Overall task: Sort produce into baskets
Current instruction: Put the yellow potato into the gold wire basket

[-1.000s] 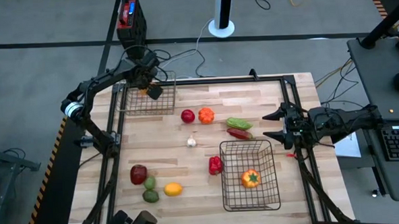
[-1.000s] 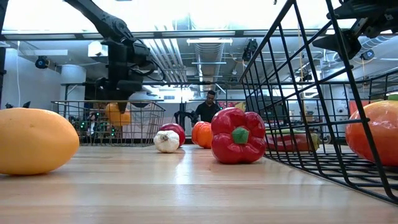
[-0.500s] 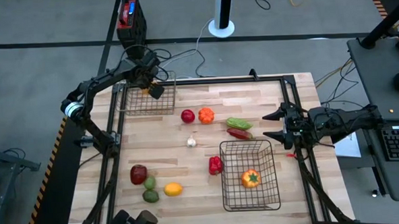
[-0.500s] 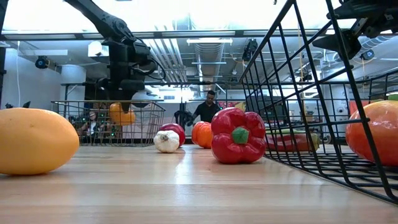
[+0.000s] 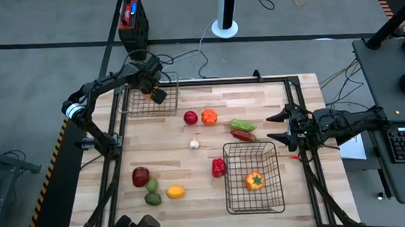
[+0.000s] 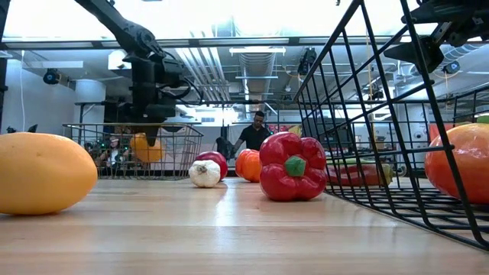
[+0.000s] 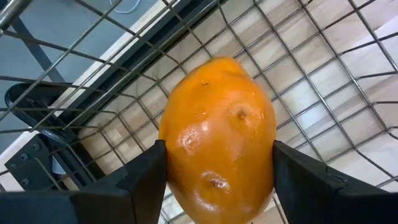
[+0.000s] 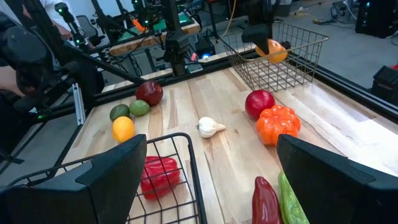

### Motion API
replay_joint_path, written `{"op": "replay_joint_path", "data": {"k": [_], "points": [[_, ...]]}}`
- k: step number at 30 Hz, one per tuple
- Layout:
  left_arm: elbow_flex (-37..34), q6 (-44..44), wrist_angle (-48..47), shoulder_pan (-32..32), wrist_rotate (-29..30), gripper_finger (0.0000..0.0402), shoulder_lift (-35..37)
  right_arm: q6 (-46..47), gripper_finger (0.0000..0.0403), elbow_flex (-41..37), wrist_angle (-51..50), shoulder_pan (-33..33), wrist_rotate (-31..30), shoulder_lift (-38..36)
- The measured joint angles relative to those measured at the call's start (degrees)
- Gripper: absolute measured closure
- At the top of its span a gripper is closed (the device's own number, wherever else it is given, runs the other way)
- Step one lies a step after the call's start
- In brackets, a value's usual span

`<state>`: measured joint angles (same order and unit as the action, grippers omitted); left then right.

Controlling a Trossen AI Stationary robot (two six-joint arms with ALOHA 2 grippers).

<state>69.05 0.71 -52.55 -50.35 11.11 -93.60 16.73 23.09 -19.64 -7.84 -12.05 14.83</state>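
Orange fruit [image 7: 217, 137], clamped between left gripper [image 7: 214, 168] fingers, over small basket [image 5: 150, 102]. Risk: released high, it bounces over the rim. Right gripper [image 5: 277, 126] waits, fingers apart.

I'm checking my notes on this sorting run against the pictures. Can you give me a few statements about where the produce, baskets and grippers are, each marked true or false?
1. The left gripper holds an orange fruit between its fingers, above the smaller basket. True.
2. The larger basket holds a red pepper. False: it holds an orange pepper; the red pepper lies on the table just outside it.
3. The right gripper is shut on a green vegetable. False: its fingers are open and hold nothing, at the table's right edge.
4. The white garlic lies on the bare table, in neither basket. True.
5. A yellow lemon lies near the table's front edge. True.
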Motion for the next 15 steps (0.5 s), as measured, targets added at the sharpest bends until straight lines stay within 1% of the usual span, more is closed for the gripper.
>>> {"op": "replay_joint_path", "data": {"k": [15], "points": [[-1.2,0.3,-1.7,0.0,0.3,0.017,0.0,0.2,0.0051,0.0,0.0,0.0,0.0,0.0]]}}
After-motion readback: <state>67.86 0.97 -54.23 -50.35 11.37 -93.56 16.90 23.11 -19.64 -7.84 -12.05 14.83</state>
